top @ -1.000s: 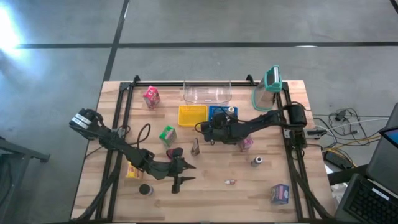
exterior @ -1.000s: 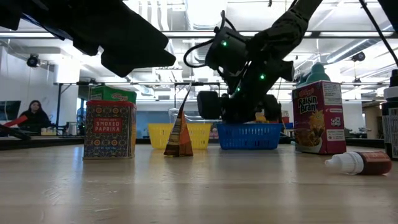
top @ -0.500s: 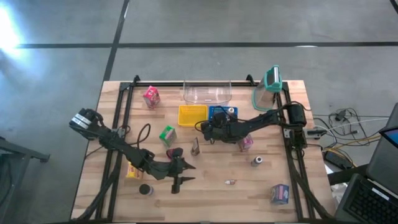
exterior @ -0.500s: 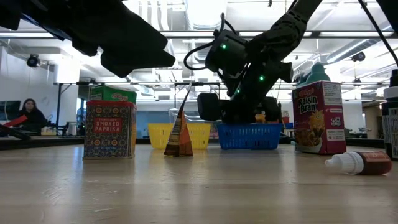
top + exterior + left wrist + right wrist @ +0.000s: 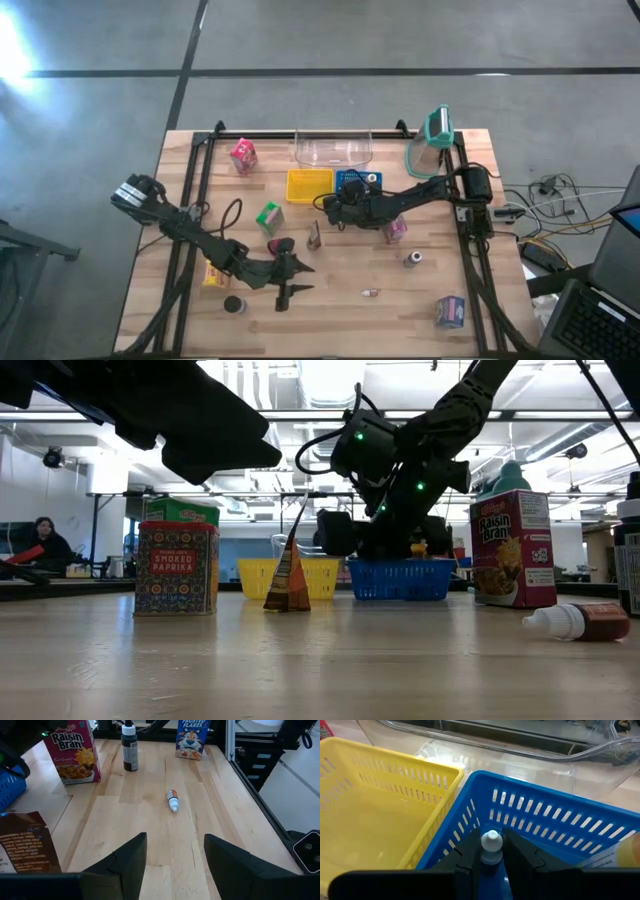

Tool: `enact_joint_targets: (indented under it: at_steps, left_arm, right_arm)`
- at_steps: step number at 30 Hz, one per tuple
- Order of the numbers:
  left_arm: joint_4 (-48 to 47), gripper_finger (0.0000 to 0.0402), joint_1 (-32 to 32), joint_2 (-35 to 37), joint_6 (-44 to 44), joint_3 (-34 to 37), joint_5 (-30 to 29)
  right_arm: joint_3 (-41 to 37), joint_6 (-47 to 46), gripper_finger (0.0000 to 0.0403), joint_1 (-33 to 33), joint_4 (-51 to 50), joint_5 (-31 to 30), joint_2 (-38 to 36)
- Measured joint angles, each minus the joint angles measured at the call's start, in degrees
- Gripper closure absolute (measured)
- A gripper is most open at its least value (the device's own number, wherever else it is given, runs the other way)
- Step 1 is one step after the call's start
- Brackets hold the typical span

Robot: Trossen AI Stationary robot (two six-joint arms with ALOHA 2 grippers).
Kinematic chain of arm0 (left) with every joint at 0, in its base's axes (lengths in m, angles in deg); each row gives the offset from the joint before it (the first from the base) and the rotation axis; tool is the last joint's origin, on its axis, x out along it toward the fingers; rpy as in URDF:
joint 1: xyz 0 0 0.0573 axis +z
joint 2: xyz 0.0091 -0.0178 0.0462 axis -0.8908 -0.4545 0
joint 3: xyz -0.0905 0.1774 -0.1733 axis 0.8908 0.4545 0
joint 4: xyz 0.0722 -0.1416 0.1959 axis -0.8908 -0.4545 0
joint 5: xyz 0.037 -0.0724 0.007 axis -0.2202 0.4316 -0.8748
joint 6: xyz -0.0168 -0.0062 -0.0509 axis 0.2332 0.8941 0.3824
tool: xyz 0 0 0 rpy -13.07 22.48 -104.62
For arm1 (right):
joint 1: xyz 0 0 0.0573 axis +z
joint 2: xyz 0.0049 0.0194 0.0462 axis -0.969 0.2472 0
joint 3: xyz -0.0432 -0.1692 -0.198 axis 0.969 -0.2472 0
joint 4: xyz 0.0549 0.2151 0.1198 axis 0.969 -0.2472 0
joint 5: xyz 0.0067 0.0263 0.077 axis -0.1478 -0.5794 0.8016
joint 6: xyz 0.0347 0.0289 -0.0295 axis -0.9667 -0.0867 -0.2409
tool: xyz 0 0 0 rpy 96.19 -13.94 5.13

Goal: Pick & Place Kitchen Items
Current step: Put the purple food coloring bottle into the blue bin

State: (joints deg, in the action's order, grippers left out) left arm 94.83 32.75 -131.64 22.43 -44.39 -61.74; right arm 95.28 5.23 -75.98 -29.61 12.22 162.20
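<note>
My right gripper [image 5: 491, 851] is shut on a small white-capped bottle [image 5: 491, 841] inside the blue basket [image 5: 555, 815], at its corner beside the yellow basket [image 5: 375, 805]; in the high view this gripper [image 5: 338, 206] is at mid-table. My left gripper [image 5: 175, 870] is open and hangs over the near half of the table [image 5: 285, 280], touching nothing. Ahead of it on the wood lie a small bottle [image 5: 172, 800] on its side, a brown pouch [image 5: 27, 845], a Raisin Bran carton [image 5: 70, 752], a dark bottle [image 5: 130, 747] and a Frosted Flakes carton [image 5: 192, 740]. My right gripper pinches the small bottle between its two fingers just below the white cap [image 5: 491, 839]. The cap end points up between the fingertips. The bottle is down inside the blue basket, within its slotted walls [image 5: 485, 805].
A pink carton [image 5: 242, 153], green carton [image 5: 268, 215], red tin [image 5: 278, 245], dark disc [image 5: 234, 304] and purple carton [image 5: 450, 311] stand about the table. A clear tub [image 5: 333, 148] and teal-lidded jug [image 5: 432, 140] sit at the far edge. A person [image 5: 45, 545] sits far behind.
My right gripper, still shut on the bottle, has stayed in place at the blue basket. Nothing has moved.
</note>
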Motion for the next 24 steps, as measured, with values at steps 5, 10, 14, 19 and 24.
enact_joint_targets:
  at_steps: [5, 10, 14, 19, 24]
  left_arm:
    - [0.0, 0.0197, 0.0, 0.0, 0.0, 0.0, 0.0]
    - [0.0, 0.0197, 0.0, 0.0, 0.0, 0.0, 0.0]
    - [0.0, 0.0197, 0.0, 0.0, 0.0, 0.0, 0.0]
    - [0.0, 0.0197, 0.0, 0.0, 0.0, 0.0, 0.0]
    - [0.0, 0.0197, 0.0, 0.0, 0.0, 0.0, 0.1]
  right_arm:
    - [0.0, 0.3, 0.0317, 0.0, 0.0, 0.1, 0.0]
    - [0.0, 0.3, 0.0303, -0.3, 0.0, 0.5, 0.0]
    - [0.0, 0.5, 0.0308, -0.3, 0.0, 0.5, 0.0]
    - [0.0, 1.1, 0.0324, -0.3, 0.0, 0.5, -0.2]
    - [0.3, 3.0, 0.0331, -0.3, -0.1, 0.5, -1.0]
